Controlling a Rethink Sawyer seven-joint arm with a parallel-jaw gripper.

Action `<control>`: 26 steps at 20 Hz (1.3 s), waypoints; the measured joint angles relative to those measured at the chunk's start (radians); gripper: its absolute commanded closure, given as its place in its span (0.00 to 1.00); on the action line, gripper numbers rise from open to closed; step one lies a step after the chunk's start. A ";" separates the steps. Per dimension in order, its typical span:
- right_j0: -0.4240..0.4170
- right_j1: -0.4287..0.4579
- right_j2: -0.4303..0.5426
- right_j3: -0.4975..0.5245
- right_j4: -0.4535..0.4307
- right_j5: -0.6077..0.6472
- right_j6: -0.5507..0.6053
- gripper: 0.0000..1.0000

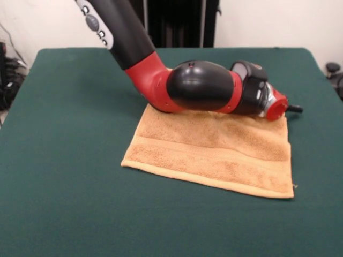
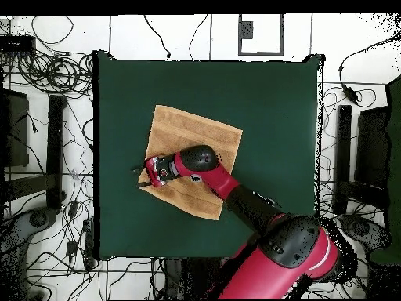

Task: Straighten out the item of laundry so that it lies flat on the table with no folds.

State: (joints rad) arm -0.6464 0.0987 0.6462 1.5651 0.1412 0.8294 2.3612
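The tan-orange towel [image 1: 214, 152] lies spread on the green table [image 1: 69, 118], a little right of centre in the front view, with a woven band across it. Its near edge and two near corners lie flat. My arm lies low across its far edge and hides that edge. My gripper [image 1: 293, 109] is at the towel's far right corner, close to the cloth. In the overhead view the towel [image 2: 200, 129] sits turned at a slant on the table [image 2: 274, 110], and my gripper [image 2: 139, 168] is at its left corner. The gripper is open and does not hold the corner.
Green cloth shows on all sides of the towel, widest at the front and left in the front view. Cables [image 2: 47, 74] and dark equipment [image 2: 348, 157] lie on the floor round the table. The robot's base [image 2: 294, 255] is at the table's bottom edge in the overhead view.
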 measured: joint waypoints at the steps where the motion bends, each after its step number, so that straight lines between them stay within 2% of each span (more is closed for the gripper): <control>1: -0.002 0.001 0.002 0.000 -0.001 -0.001 0.000 0.00; 10: -0.003 0.001 0.005 0.001 -0.005 -0.008 0.000 0.00; 14: 0.059 -0.041 -0.027 -0.010 -0.008 0.003 0.002 0.00; 17: 0.142 -0.109 -0.075 -0.037 -0.020 0.037 0.009 0.00; 21: 0.302 -0.216 -0.169 -0.116 -0.095 0.123 0.011 0.00; 24: 0.368 -0.251 -0.225 -0.184 -0.169 0.191 0.011 0.00; 26: 0.374 -0.256 -0.236 -0.202 -0.184 0.212 0.011 0.00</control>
State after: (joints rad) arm -0.2727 -0.1576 0.4105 1.3629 -0.0430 1.0410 2.3719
